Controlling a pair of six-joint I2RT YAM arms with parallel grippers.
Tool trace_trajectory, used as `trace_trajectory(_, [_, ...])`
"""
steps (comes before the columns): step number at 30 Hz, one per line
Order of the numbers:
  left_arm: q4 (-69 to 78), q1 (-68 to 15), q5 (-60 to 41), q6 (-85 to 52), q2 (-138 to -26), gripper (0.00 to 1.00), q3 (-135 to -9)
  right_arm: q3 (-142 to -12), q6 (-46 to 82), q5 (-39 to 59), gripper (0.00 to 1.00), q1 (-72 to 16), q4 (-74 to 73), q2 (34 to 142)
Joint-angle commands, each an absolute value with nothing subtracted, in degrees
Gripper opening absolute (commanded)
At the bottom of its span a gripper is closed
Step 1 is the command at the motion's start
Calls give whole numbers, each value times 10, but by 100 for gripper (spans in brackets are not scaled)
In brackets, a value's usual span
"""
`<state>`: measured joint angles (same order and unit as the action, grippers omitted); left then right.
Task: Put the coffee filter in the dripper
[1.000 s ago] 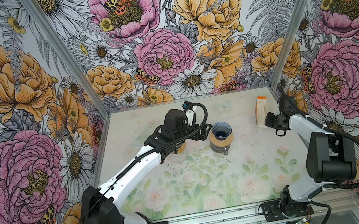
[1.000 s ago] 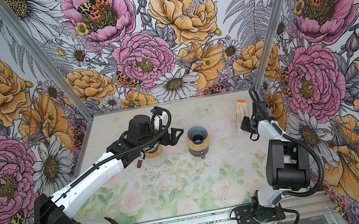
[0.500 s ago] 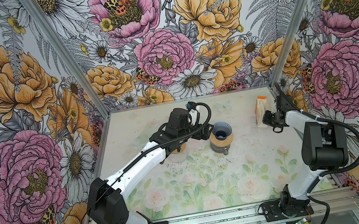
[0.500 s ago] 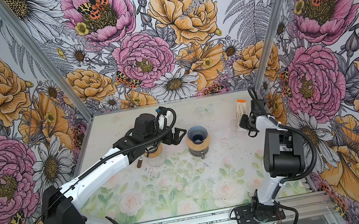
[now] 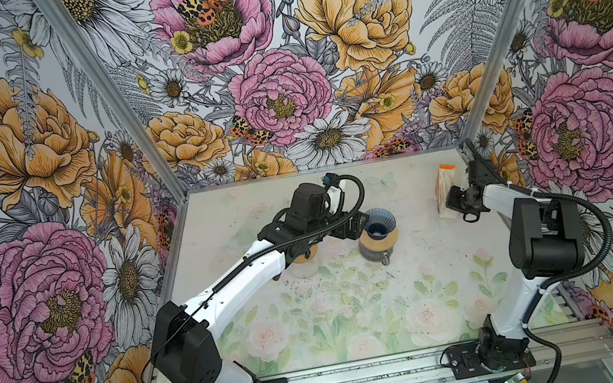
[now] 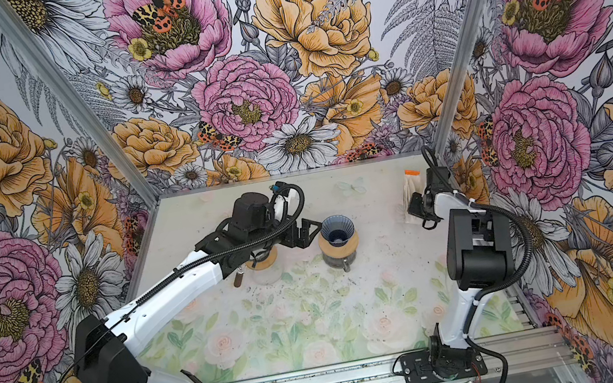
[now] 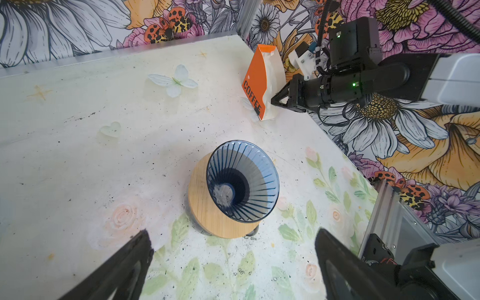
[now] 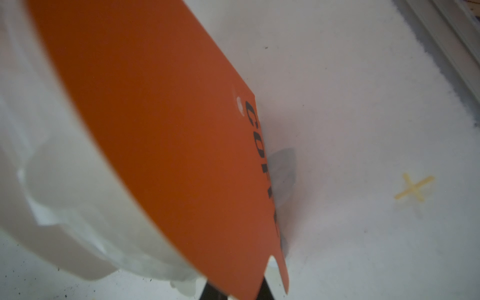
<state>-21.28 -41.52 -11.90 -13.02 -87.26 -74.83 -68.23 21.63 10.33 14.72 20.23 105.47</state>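
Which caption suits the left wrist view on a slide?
Open left gripper faces the empty blue dripper; right gripper is at the orange coffee filter pack.

blue ribbed dripper, orange filter pack with black lettering, pale floral table

One dripper, one filter pack, perhaps two carafes

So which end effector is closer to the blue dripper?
Left. The left end effector hovers beside the dripper; the right end effector is far off at the orange filter pack.
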Motion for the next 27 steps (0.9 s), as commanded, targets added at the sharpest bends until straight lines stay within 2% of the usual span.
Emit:
trace_trajectory(1, [-219,-420,-134,-117,-879,99,-766,-703,217,97,13,150,185,1070])
trace_trajectory(9, [-227,-424,-136,-115,-877,99,-765,-713,217,91,10,145,183,1094])
trace_trajectory(19, [-229,-426,-133,-115,-881,99,-769,-695,215,70,0,134,183,1066])
trace_trajectory(27, [-229,-428,-133,-115,-884,99,-771,-662,232,62,0,133,193,1027])
